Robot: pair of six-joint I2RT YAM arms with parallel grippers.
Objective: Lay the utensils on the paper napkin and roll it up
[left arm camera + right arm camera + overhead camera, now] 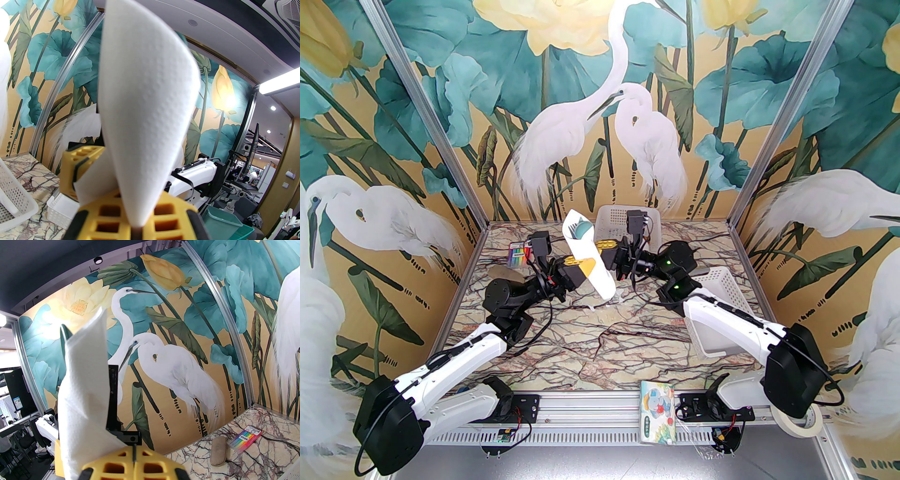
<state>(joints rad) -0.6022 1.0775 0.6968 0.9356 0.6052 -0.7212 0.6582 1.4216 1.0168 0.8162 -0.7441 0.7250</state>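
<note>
Rolled thin white paper napkin [603, 279] is soft, light (tears easily). The left tool [581, 268] pinches its middle, over the stiff dark teal plastic utensils [582, 229]. Whether the right tool [607, 247] grips, I cannot tell.

Clad in white plastic shells [454, 361] between black joint housings [389, 422], trailed by looping black cables [547, 323], tipped with yellow grid-ribbed fingers [173, 205], dotted with green lights [668, 263]
</note>
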